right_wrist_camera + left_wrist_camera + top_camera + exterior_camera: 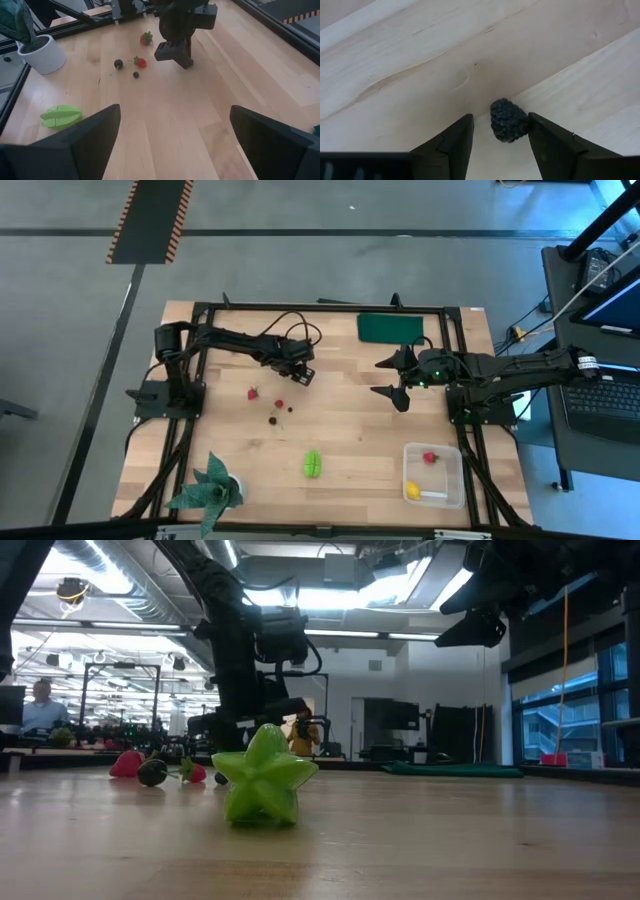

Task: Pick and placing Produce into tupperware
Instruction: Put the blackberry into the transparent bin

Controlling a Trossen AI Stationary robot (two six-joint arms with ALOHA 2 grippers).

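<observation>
A: Where is the left gripper [500,145]?

B: Down at the wooden table [350,415], toward its far left part. Its two dark fingers [451,145] straddle a dark bumpy blackberry [509,120]. The berry sits between them, touching or nearly touching one finger, with a gap to the other. The jaws are partly apart, not clamped on it.

A: And from the other arm's camera?

B: The left gripper [175,56] points down at the tabletop, with fruit just beside it: a red strawberry [146,37] behind, a small red berry with green leaves [140,62], a round dark berry [118,63] and a tinier dark one [136,74].

A: The right gripper [397,379]?

B: Held above the table near the dark green flat rectangle [390,328], fingers spread wide, nothing between them.

A: The rest of the produce?

B: A bright green ridged starfruit [313,464] lies alone toward the near middle, well apart from both grippers. In the low view it stands in front, the green starfruit [266,777] hiding the left gripper's fingertips.

A: The tupperware [452,492]?

B: Clear box at the near right corner. Inside: a red berry [430,457] and a yellow lemon [412,491], apart from each other. A potted leafy plant [212,490] stands at the near left corner.
</observation>
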